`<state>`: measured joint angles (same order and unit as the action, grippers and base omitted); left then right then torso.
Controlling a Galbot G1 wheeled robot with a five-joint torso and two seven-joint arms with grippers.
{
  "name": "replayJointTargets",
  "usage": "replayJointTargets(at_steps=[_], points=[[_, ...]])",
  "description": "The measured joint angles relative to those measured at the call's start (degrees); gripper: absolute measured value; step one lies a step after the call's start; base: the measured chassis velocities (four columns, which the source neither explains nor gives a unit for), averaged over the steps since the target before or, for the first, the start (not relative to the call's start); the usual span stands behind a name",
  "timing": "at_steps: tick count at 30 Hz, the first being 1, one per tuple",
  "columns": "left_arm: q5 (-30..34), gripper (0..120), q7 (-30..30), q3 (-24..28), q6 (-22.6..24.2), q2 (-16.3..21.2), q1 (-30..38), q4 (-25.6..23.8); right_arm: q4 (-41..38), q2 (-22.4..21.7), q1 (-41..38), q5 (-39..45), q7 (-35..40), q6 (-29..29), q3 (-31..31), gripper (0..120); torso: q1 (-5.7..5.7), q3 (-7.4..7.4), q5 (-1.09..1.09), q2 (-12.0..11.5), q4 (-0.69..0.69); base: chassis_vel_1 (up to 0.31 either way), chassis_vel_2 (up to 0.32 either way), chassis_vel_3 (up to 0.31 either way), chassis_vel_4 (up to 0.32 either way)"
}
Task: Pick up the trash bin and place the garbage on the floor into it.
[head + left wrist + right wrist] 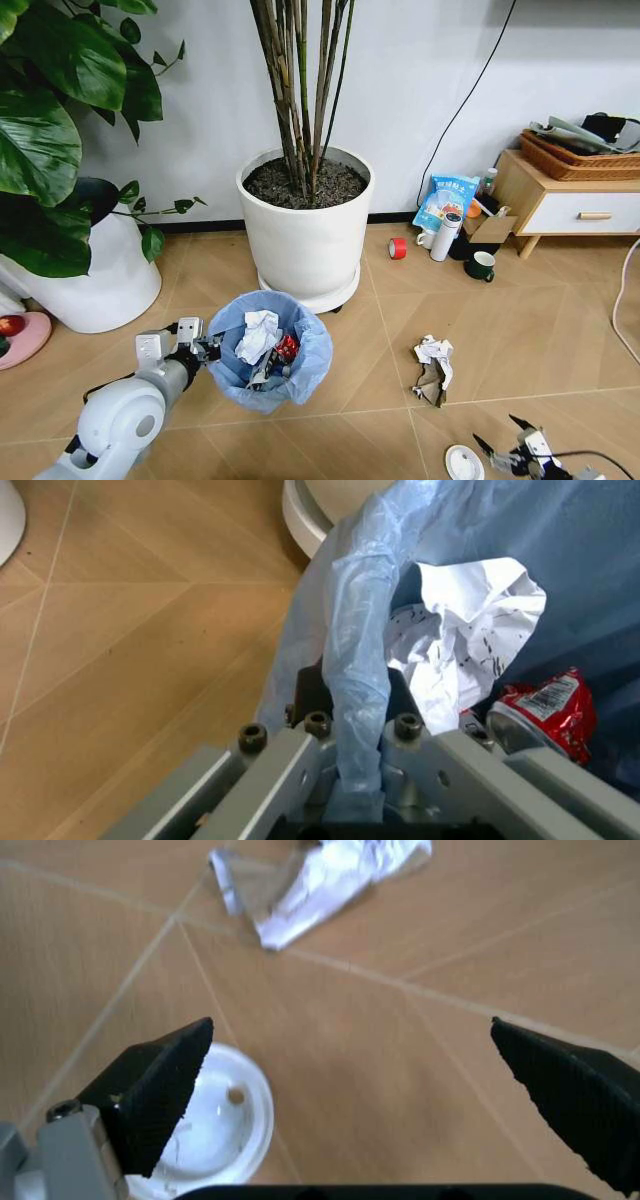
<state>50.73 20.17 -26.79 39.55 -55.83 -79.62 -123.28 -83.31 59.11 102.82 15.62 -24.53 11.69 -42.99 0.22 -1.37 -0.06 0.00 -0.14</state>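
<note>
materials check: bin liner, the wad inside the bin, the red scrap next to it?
Liner of the trash bin: thin plastic film, light blue, translucent and crinkled where the left gripper pinches it at the rim. Wad: paper, matte white, sharp creases, dark print specks. Red scrap: glossy, printed, crushed; looks like a metal can, possibly foil wrapper.

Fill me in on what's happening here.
The left gripper is clamped on the rim of the trash bin, which already holds a white paper wad and a red scrap. The right gripper hangs open low over the floor, beside a small white lid. A crumpled paper piece lies on the floor.
</note>
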Motion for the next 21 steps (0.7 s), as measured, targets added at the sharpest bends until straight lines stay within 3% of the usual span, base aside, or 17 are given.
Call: replayJointTargets(at_steps=[14,18,21], points=[[0.14,0,-0.01,0.1,-0.13,0.84,0.29,0.21,9.09,4.06,-6.18,-3.83,0.07,1.61,2.69,100,0.0,0.0,-0.01,0.0,0.01,0.0,0.0,0.0,0.0],[0.15,0,0.06,0.32,-0.2,0.85,0.65,0.4,9.68,4.6,-6.57,-4.13,0.08,1.65,3.03,94,0.0,0.0,0.01,0.0,0.0,0.0,0.0,0.0,0.0],[0.15,0,0.16,0.5,-0.32,0.84,0.86,0.49,11.05,5.4,-7.82,-5.05,0.07,1.87,3.47,82,0.0,0.0,0.03,0.0,0.0,0.0,0.0,0.0,0.0]])
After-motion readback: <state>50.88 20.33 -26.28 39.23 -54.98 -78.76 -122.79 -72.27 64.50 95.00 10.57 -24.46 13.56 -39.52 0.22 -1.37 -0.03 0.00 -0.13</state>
